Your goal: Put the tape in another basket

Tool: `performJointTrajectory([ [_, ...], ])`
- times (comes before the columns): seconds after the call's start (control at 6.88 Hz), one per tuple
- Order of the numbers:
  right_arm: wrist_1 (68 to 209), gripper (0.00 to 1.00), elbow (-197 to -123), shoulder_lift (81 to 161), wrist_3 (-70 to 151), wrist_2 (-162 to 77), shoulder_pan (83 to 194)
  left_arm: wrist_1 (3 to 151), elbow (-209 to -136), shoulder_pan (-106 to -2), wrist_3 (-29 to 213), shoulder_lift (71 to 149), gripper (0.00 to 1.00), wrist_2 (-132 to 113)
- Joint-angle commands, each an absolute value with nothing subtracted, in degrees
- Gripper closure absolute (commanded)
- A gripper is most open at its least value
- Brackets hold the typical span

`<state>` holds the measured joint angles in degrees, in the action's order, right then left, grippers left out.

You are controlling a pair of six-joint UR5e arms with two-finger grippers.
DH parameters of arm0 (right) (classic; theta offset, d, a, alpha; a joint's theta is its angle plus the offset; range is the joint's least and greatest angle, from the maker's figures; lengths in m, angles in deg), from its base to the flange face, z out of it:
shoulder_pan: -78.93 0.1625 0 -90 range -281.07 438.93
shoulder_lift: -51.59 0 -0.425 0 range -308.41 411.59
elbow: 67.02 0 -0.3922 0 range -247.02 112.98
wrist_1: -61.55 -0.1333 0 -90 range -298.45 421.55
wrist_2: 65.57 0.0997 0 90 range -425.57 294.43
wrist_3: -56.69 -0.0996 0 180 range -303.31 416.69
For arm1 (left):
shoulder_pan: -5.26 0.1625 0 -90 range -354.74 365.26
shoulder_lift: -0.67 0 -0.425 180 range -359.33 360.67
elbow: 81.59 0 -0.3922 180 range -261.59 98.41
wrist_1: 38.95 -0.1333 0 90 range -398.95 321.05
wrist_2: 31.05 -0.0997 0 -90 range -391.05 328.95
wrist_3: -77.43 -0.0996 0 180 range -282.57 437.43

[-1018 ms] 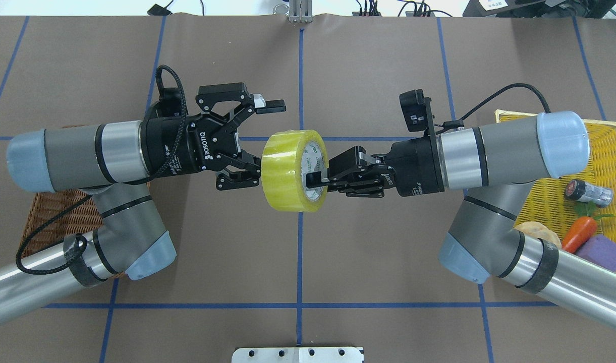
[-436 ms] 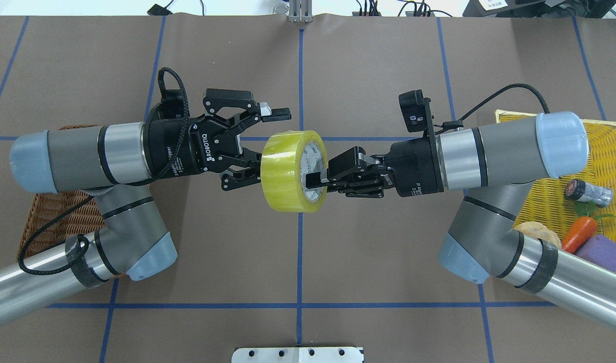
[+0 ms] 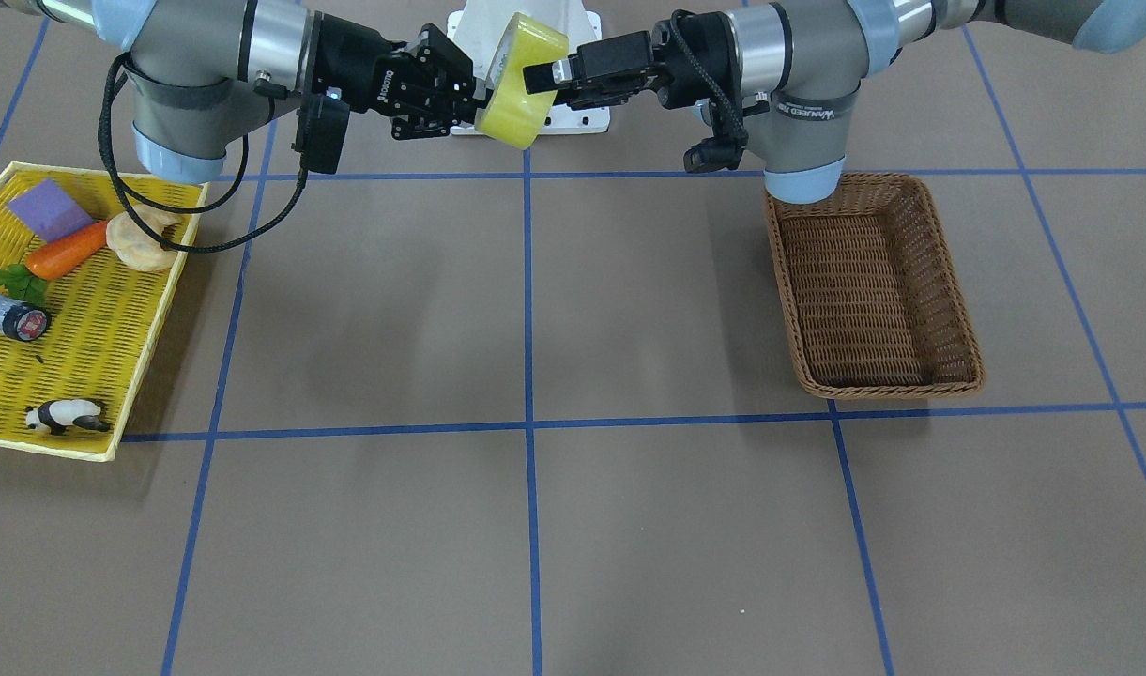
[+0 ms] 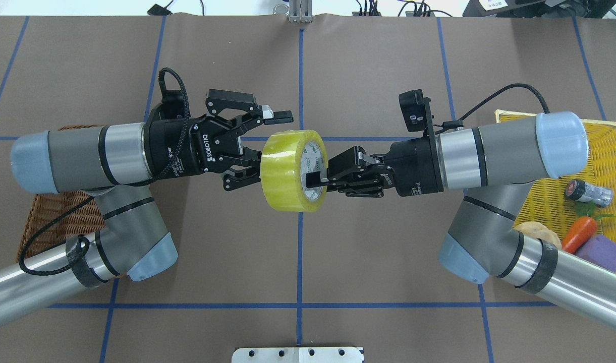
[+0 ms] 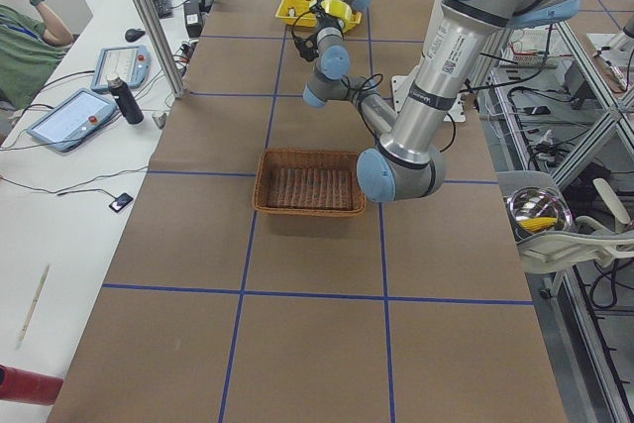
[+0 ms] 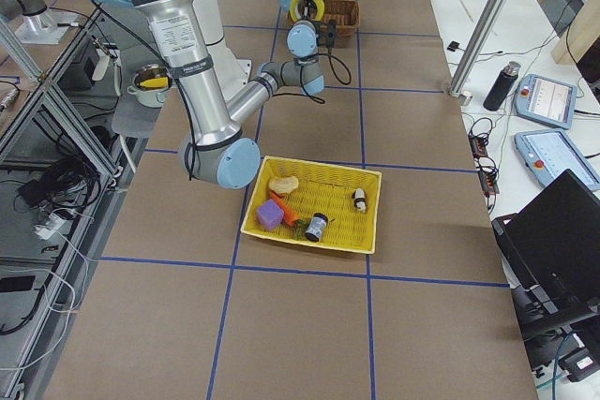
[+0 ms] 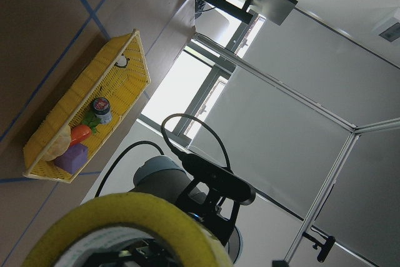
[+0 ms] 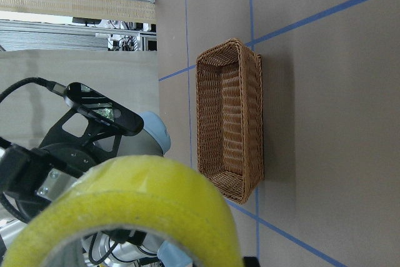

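The yellow tape roll hangs in mid-air above the table's centre, on edge; it also shows in the front view. My right gripper is shut on the roll's wall, one finger inside the pale core. My left gripper is open, its fingers straddling the roll's other side with a gap above it. The brown wicker basket lies empty on the table under my left arm, and is mostly hidden in the overhead view. The right wrist view shows the tape and the basket.
A flat yellow mesh tray on my right side holds a carrot, a purple block, a small bottle, a bread-like piece and a panda figure. A white mount plate sits at the near table edge.
My left gripper has moved right, closer to the tape, and its upper finger has come down toward the roll. The right gripper and the tape have stayed still.
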<state>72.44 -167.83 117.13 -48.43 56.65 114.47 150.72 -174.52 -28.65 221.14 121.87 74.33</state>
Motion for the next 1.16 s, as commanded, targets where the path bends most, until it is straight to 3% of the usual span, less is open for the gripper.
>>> performJointTrajectory([
  [0.0, 72.4, 0.92, -167.8, 117.1, -48.4, 56.5, 114.4, 150.7, -174.7, -28.6, 221.2, 121.9, 0.57, 74.3],
  [0.15, 72.4, 0.84, -167.8, 117.1, -48.4, 56.5, 114.4, 150.7, -174.7, -28.5, 221.2, 121.9, 0.63, 74.3],
  [0.29, 72.4, 0.6, -167.8, 117.1, -48.5, 56.4, 114.5, 150.7, -174.8, -28.5, 221.2, 121.9, 0.71, 74.3],
  [0.44, 72.4, 0.01, -167.9, 117.1, -48.5, 56.3, 114.5, 150.7, -174.8, -28.5, 221.2, 121.9, 0.81, 74.3],
  [0.58, 72.4, 0.0, -167.9, 117.2, -48.6, 56.3, 114.6, 150.7, -174.9, -28.5, 221.3, 121.9, 0.94, 74.3],
  [0.73, 72.4, 0.0, -167.9, 117.2, -48.7, 56.3, 114.6, 150.7, -174.9, -28.4, 221.3, 122.0, 1.0, 74.3],
  [1.02, 72.4, 0.0, -168.2, 117.8, -49.6, 56.5, 114.8, 151.5, -174.8, -28.4, 221.3, 121.9, 1.0, 74.4],
])
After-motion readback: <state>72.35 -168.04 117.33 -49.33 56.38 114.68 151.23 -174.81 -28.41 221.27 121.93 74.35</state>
